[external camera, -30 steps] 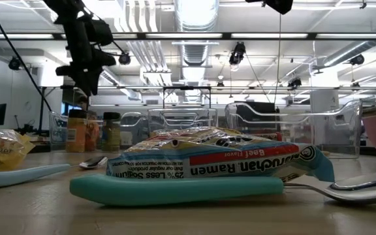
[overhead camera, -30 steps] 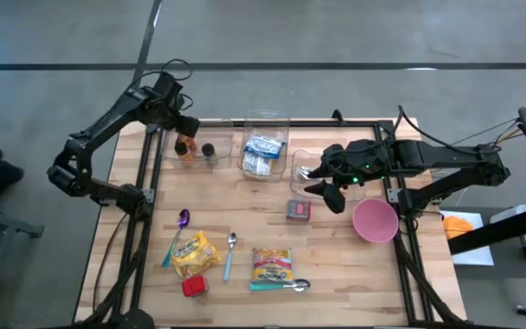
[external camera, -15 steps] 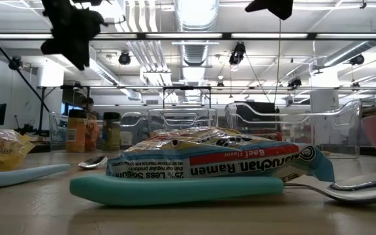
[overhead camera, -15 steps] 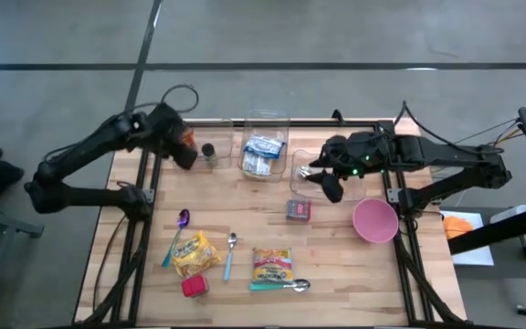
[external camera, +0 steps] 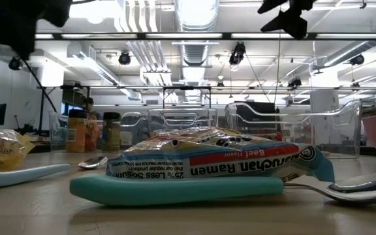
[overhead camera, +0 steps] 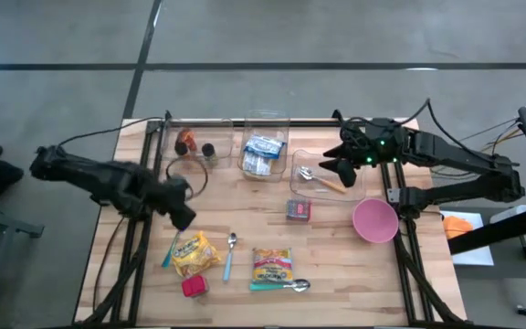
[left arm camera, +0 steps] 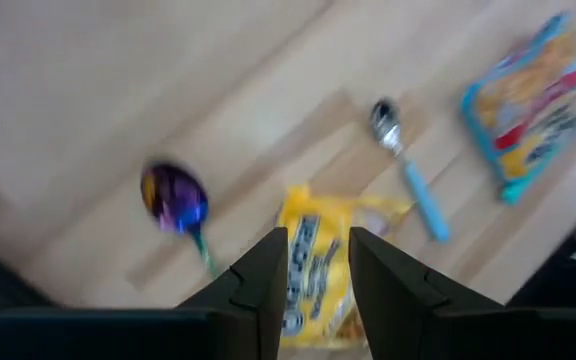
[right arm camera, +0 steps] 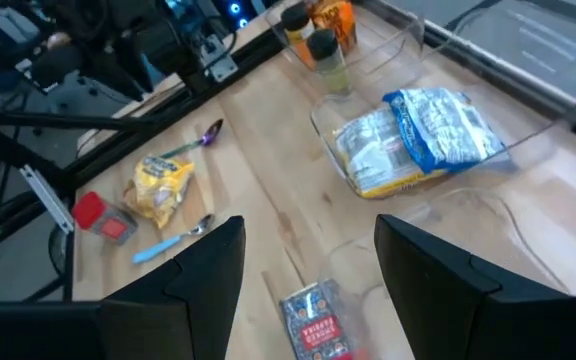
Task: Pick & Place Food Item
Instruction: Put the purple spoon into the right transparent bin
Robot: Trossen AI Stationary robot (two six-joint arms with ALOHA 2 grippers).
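A yellow food packet lies flat near the table's left front, and my left gripper hangs well above its far side and the purple spoon. In the left wrist view its fingers stand narrowly open and hold nothing, with the yellow packet below them. A ramen packet rests beside a teal spoon. My right gripper hovers open over the right clear bin, holding nothing.
A middle bin holds blue-white packets and a left bin holds two bottles. A small red packet, a pink bowl, a red box and a blue-handled spoon lie on the wood.
My left gripper has swung fast from the bottle bin at the far left toward the near edge, turning as it went, and now hangs over the purple spoon and the yellow packet. My right gripper has drifted toward the far edge over the right bin. No thing has moved.
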